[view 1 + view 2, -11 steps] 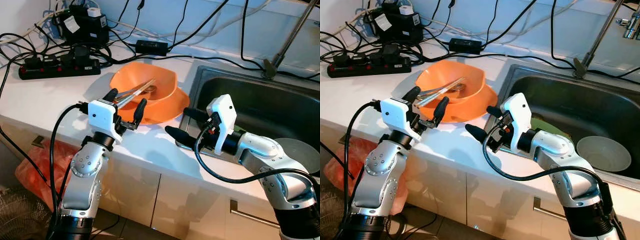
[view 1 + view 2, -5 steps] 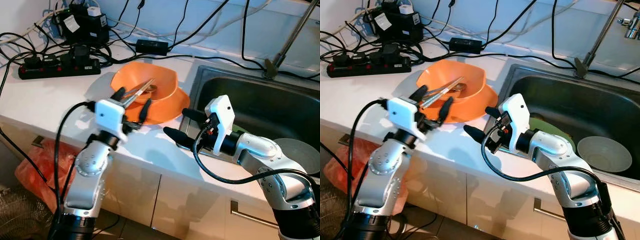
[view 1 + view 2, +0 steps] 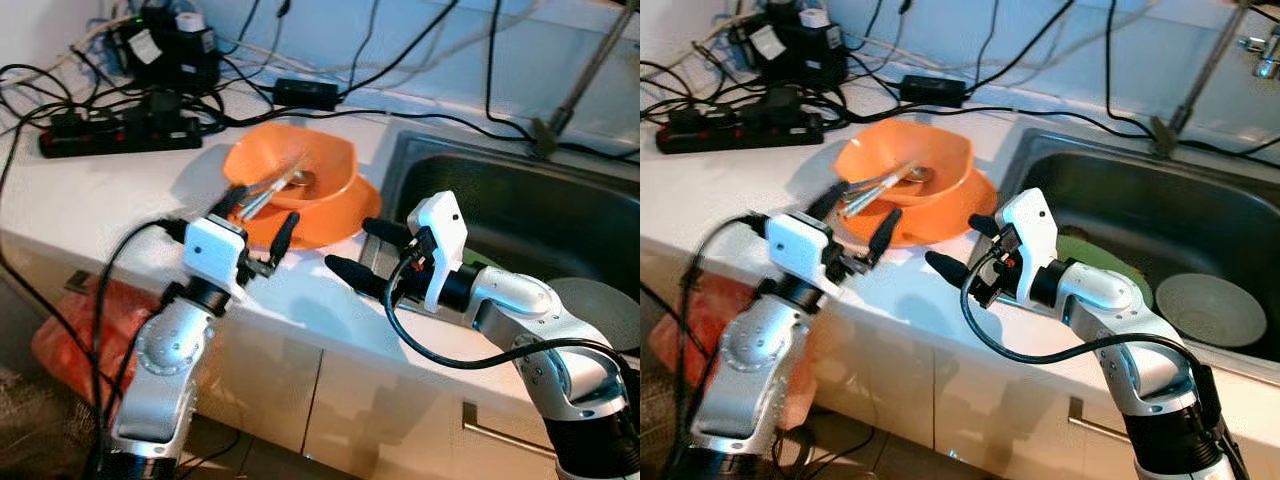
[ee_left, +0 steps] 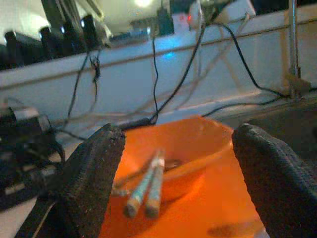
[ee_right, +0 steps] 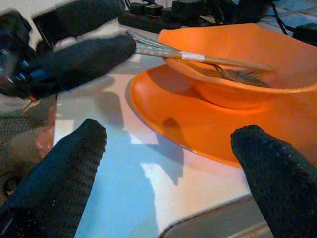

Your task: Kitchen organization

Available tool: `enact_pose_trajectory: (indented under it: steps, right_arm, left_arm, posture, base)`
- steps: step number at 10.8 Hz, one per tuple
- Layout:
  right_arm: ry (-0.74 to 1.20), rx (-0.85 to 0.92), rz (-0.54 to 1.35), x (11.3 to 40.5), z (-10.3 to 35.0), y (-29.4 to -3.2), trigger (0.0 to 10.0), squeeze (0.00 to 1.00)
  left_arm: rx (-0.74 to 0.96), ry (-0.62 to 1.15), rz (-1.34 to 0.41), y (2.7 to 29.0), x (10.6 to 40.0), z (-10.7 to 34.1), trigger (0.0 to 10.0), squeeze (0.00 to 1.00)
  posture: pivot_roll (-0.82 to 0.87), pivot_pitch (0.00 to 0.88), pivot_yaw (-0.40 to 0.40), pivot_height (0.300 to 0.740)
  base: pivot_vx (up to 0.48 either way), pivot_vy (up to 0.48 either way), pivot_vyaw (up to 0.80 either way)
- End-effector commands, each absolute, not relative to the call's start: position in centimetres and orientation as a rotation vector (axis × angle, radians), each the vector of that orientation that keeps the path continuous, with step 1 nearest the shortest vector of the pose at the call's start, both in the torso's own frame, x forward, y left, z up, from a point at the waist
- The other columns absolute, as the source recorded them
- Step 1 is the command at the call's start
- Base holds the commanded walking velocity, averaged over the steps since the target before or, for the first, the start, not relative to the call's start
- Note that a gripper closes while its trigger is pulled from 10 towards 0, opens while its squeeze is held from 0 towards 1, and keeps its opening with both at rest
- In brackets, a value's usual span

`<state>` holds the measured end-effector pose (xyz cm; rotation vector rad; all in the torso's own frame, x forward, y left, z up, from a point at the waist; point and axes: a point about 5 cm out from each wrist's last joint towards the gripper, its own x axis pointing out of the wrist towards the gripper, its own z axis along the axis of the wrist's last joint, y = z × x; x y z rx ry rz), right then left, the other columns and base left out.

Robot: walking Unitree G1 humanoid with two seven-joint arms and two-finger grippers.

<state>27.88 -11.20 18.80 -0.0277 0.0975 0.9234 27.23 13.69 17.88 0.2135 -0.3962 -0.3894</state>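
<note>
**Both grippers spread before the orange bowl**

An orange bowl (image 3: 295, 168) sits on an orange plate (image 3: 335, 215) mid-worktop (image 3: 90, 205), just beside the sink's (image 3: 520, 205) left rim. Chopsticks (image 3: 268, 188) lean over the bowl's near-left rim; what looks like a metal spoon (image 5: 233, 74) lies inside. The left gripper (image 3: 258, 220), fingers apart, hovers at the chopstick tips. The right gripper (image 3: 362, 252), also spread, hangs over the worktop by the sink's left rim. A pale bowl (image 3: 1210, 308) rests in the sink. Power strips (image 3: 115, 130) and cables crowd the back-left corner.

Two silver jointed arms with round screw-dotted elbow housings, white boxy wrist modules, left gripper (image 3: 255, 215) and right gripper (image 3: 361, 252) each with two long black textured fingers, looping black cables along each forearm
</note>
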Motion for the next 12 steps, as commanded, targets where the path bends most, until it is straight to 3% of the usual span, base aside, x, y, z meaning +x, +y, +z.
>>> enact_pose_trajectory:
  steps: [1,8,9,10,11,12]
  right_arm:
    - [0.097,-0.037,0.923,27.9,18.8,-11.2,10.0,0.00]
    - [0.094,-0.039,0.923,28.0,18.9,-11.1,10.0,0.00]
    - [0.092,-0.040,0.920,28.0,18.9,-11.2,10.0,0.00]
    - [0.091,-0.041,0.919,28.0,19.0,-11.2,10.0,0.00]
    - [0.090,-0.042,0.918,28.0,19.0,-11.2,10.0,0.00]
    - [0.090,-0.042,0.918,28.0,19.0,-11.2,10.0,0.00]
  left_arm:
    - [0.218,-0.382,-0.399,13.5,27.1,17.4,10.0,0.00]
    - [0.234,-0.324,-0.401,14.3,26.8,15.3,10.0,0.00]
    - [0.218,-0.307,-0.403,14.3,27.0,14.8,6.7,0.00]
    - [0.210,-0.294,-0.410,14.1,27.2,14.4,4.5,0.00]
    - [0.212,-0.282,-0.408,14.1,27.5,14.2,10.0,0.00]
    - [0.217,-0.290,-0.399,14.1,27.8,14.3,10.0,0.00]
  posture:
    - [0.09,0.045,-0.055,0.740]
    - [0.09,0.044,-0.057,0.740]
    - [0.09,0.044,-0.057,0.740]
    - [0.09,0.044,-0.057,0.740]
    - [0.08,0.040,-0.056,0.740]
    - [0.08,0.039,-0.056,0.740]
  base:
    - [0.000,0.000,0.00]
    - [0.000,0.000,0.00]
    - [0.000,0.000,0.00]
    - [0.000,0.000,0.00]
    - [0.000,0.000,0.00]
    - [0.000,0.000,0.00]
